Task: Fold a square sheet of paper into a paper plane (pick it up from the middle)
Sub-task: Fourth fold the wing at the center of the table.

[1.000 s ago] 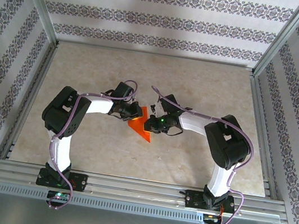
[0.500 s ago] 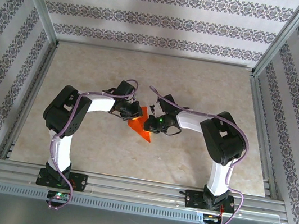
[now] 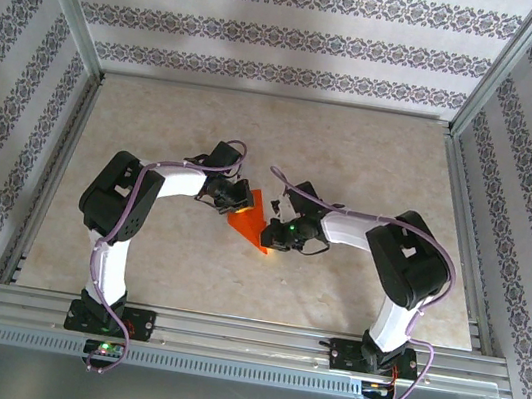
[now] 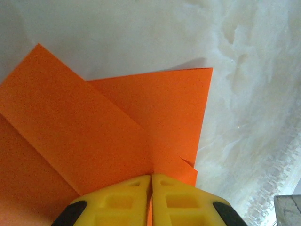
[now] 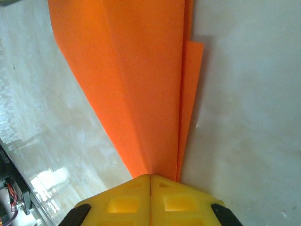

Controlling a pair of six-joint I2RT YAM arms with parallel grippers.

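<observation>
The square sheet of paper is folded into the paper plane [image 3: 251, 221], a bright orange-red layered dart lying on the table between the two arms. My left gripper [image 3: 239, 199] is shut on its wide upper-left edge. In the left wrist view the yellow fingers [image 4: 117, 200] pinch the paper plane [image 4: 141, 108], whose overlapping flaps fan out ahead. My right gripper [image 3: 270, 234] is shut on the narrow lower-right end. In the right wrist view the paper plane [image 5: 141, 70] runs straight out from the closed right gripper [image 5: 150, 177] as a long creased wedge.
The beige marbled table [image 3: 374, 156] spreads around the arms. Aluminium frame posts [image 3: 69, 6] and patterned walls bound it at the left, right and back. A metal rail [image 3: 245, 333] runs along the near edge by the arm bases.
My right gripper has slid a little toward the near right along the paper's narrow end. The left gripper has barely moved and both stay shut on the paper.
</observation>
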